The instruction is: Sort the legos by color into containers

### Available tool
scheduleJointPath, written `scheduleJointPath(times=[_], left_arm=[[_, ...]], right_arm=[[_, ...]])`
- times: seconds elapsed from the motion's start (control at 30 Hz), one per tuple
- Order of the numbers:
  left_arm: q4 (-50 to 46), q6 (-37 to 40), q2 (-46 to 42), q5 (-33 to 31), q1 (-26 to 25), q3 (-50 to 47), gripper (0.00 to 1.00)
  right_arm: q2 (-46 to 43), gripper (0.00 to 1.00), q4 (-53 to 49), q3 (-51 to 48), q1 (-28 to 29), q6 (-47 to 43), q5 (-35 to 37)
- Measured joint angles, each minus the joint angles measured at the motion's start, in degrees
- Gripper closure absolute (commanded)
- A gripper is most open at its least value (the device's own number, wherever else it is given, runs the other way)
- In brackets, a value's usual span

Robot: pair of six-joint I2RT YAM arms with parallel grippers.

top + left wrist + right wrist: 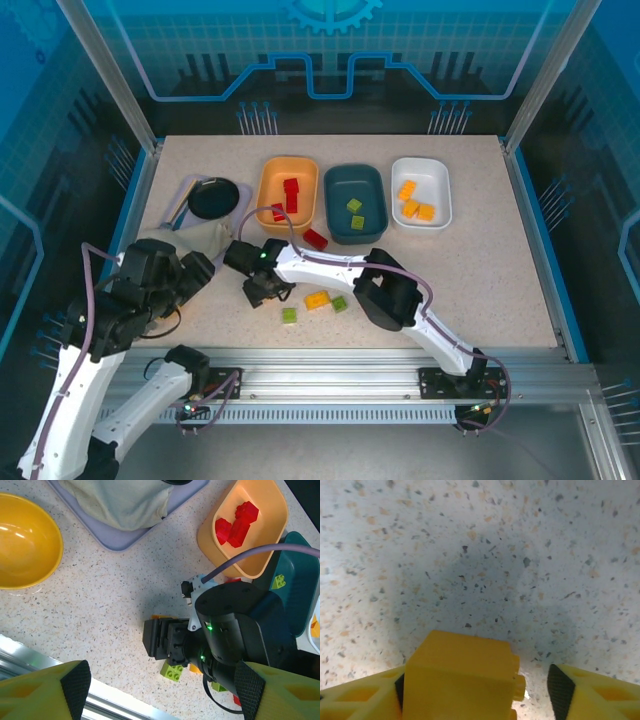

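1. From the top view I judge the sort about half done.
   - The orange tub [268,205] holds red bricks [291,195].
   - The teal tub [372,190] holds two green bricks [354,205].
   - The white tub [435,175] holds three yellow-orange bricks [410,208].
   - Not yet sorted are a loose red brick [316,239] just beside the orange and teal tubs, two loose green bricks [290,315], and a loose yellow-orange brick [317,300] between them.
   - My right gripper [262,290] is down near that group. My left gripper [203,268] hangs beside the tray [190,185] that carries the black plate [212,198].
   - The table [480,270] is speckled beige. Aluminium posts and blue-lit clear panels wall it in, and a metal rail runs along the near edge.

2. In the left wrist view my left gripper [161,692] has its jaws wide apart with nothing in them. It looks down on the right gripper [162,640], which is low over the table with a green brick [173,671] just beside it. The yellow bowl [25,540] sits well apart.

3. In the right wrist view the right gripper [475,682] is partly open around a yellow brick [462,670]. The brick touches one pad and bare table shows before the other, so I judge it not yet clamped. It belongs in the white tub.
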Motion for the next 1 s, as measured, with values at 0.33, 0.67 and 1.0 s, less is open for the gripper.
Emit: scheduleJointPath(times=[0.33, 0.67, 1.0], left_arm=[[-0.13, 1.31, -0.66, 2.01, 0.0, -1.16, 0.21], [14.8, 4.76, 8.63, 18.05, -0.94, -5.31, 0.22], [33.16, 6.27, 33.38, 23.82, -11.04, 2.75, 0.22]], right_arm=[[1.66, 0.65, -1.68, 2.58, 0.09, 1.38, 1.86], [-15.89, 0.65, -0.83, -10.45, -4.79, -0.57, 8.48], [-35.98, 0.65, 2.64, -22.32, -35.76, -2.32, 10.45]])
